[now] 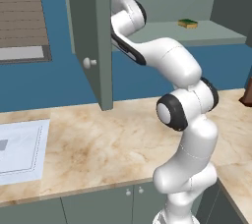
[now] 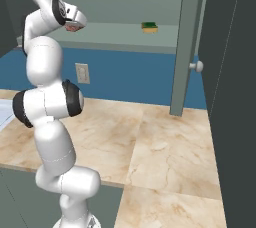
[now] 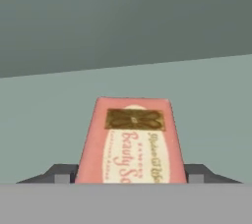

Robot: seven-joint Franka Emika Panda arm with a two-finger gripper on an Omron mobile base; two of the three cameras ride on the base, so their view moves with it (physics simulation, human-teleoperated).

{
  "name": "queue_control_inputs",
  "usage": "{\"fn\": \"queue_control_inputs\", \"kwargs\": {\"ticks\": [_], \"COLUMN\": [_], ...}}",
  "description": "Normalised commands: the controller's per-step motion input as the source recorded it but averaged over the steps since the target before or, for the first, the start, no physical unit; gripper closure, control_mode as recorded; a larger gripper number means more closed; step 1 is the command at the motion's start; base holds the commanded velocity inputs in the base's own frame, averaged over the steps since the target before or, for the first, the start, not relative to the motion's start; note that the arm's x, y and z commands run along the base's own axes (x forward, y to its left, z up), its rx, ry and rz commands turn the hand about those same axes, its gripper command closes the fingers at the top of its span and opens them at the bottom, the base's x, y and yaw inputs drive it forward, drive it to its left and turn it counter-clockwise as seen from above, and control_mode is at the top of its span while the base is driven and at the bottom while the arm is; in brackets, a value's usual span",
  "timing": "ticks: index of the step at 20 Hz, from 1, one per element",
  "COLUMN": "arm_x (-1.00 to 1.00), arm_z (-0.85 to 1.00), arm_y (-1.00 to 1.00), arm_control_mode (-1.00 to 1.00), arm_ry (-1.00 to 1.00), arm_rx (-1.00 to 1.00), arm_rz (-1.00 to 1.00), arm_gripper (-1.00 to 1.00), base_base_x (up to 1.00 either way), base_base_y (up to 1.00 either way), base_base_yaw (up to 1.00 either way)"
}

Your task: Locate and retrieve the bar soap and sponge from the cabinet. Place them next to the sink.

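The pinkish-red bar soap point(image 3: 132, 139) lies flat on the cabinet shelf point(image 3: 49, 120), and my gripper point(image 3: 129, 176) has a dark fingertip pressed against each long side of it. In the right base view the gripper point(image 2: 75, 26) reaches onto the shelf's left part with a bit of red soap point(image 2: 73, 28) at its tip. The green-and-yellow sponge point(image 1: 187, 23) point(image 2: 149, 27) rests farther right on the same shelf point(image 1: 216, 39). The cabinet's tall door point(image 1: 93, 36) stands open and hides part of my hand. The sink point(image 1: 19, 149) lies low at the counter's left end.
The open door point(image 2: 187, 42) with its round knob point(image 2: 198, 66) juts out over the marble counter point(image 1: 108, 144). A wall outlet point(image 2: 82, 73) sits under the shelf. A dark object point(image 1: 247, 93) stands at the counter's far right. Low cabinets point(image 1: 129, 192) run under the counter edge.
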Motion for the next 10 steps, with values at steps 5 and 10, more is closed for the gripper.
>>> {"fn": "queue_control_inputs", "kwargs": {"ticks": [5,10], "arm_x": [0.01,-0.44], "arm_z": [-0.10,0.15], "arm_y": [0.03,-0.04], "arm_control_mode": [-1.00,-1.00], "arm_ry": [-0.02,-0.02], "arm_rx": [0.03,0.00], "arm_rz": [0.00,-0.04], "arm_gripper": [1.00,1.00], "base_base_x": [0.00,0.00], "base_base_y": [0.00,0.00], "base_base_yaw": [0.00,0.00]}}
